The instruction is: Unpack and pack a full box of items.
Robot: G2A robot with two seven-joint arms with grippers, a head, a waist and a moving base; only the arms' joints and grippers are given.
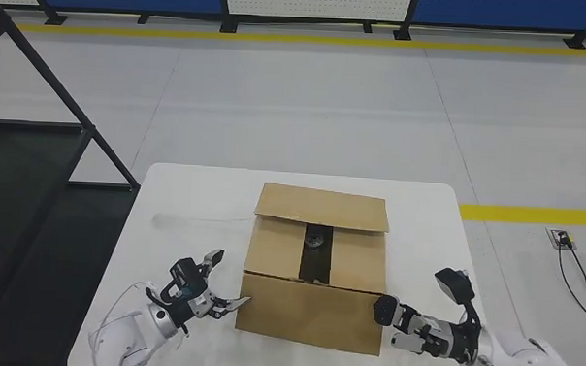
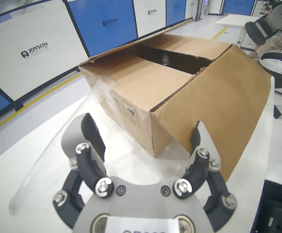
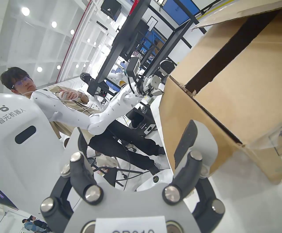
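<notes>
1. Lower left of the top view: the left gripper has its jaws spread wide and holds nothing. It sits just beside the near left corner of the cardboard box.
2. A strip of clear tape hangs loose from the box's left edge and trails onto the white table.
3. Centre: the box stands on the table with its top flaps partly closed. A dark slot is left between them, and a small dark round item shows in it.
4. Lower right: the right gripper is spread wide and empty, just beside the box's near right corner. Whether it touches the box cannot be told.
</notes>
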